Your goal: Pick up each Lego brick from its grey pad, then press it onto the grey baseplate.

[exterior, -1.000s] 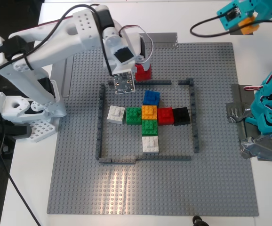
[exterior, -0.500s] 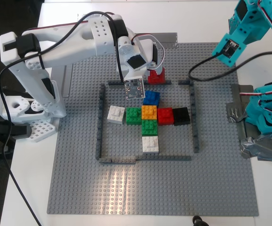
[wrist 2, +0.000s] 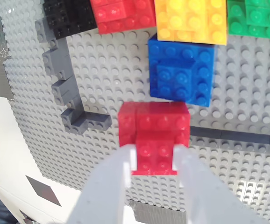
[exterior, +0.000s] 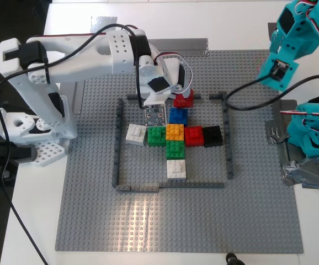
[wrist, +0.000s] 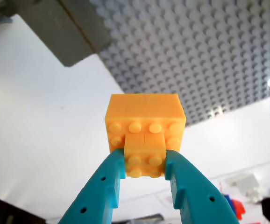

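Note:
My first gripper, with teal fingers, is shut on the orange-yellow Lego brick and holds it high over the white table beside the grey baseplate. This teal arm is at the exterior view's upper right; its brick does not show there. My second gripper, on the white arm, is shut on the bright red Lego brick. It holds the brick over the far wall of the dark-grey frame, next to a blue brick. One dark-grey pad lies bare on the table.
Inside the frame on the grey baseplate sit several bricks: blue, white, green, orange, red, black, a second green and a second white. Silver tape holds the teal base.
The white arm carried the red brick toward the exterior view's right and nearer the blue brick. The teal arm swung, and its orange-yellow brick left the exterior view.

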Robot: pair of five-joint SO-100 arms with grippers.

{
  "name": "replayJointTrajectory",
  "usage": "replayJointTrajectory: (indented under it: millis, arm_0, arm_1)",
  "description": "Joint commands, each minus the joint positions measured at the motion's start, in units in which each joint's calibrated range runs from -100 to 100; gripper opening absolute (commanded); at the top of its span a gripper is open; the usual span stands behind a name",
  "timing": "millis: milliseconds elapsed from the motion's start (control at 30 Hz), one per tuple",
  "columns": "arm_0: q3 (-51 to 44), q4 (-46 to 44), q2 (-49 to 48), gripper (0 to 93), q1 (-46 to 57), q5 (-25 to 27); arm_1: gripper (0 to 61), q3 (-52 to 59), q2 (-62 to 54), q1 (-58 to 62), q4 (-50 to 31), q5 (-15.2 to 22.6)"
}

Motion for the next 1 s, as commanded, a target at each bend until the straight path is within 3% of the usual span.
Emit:
replayJointTrajectory:
  millis: [0, 200, 500, 667, 867, 967]
  arm_0:
    - [-0.1, 3.6, -1.7, 0.0, -3.0, 0.7]
    - [1.2, 3.6, -6.1, 0.0, -8.7, -0.7]
    - [8.5, 3.6, -19.2, 0.0, -26.5, -5.8]
    - [8.0, 3.6, -19.9, 0.0, -33.2, -6.5]
    - [7.3, -1.3, -19.8, 0.0, -42.0, -12.3]
    - [5.9, -2.0, -19.6, 0.0, -47.2, -17.8]
  arm_1:
    - [0.2, 1.6, -2.2, 1.0, -0.9, 0.7]
    - [0.2, 2.1, -3.6, 0.7, -0.8, 0.8]
    - [0.2, -0.4, -3.5, -0.5, -0.6, 0.8]
    - [0.4, -0.8, -3.2, -1.5, -2.0, 0.9]
    - [0.4, -2.1, -1.5, -3.1, -0.6, 1.6]
    - [0.4, -2.2, -0.6, -3.6, -0.2, 2.0]
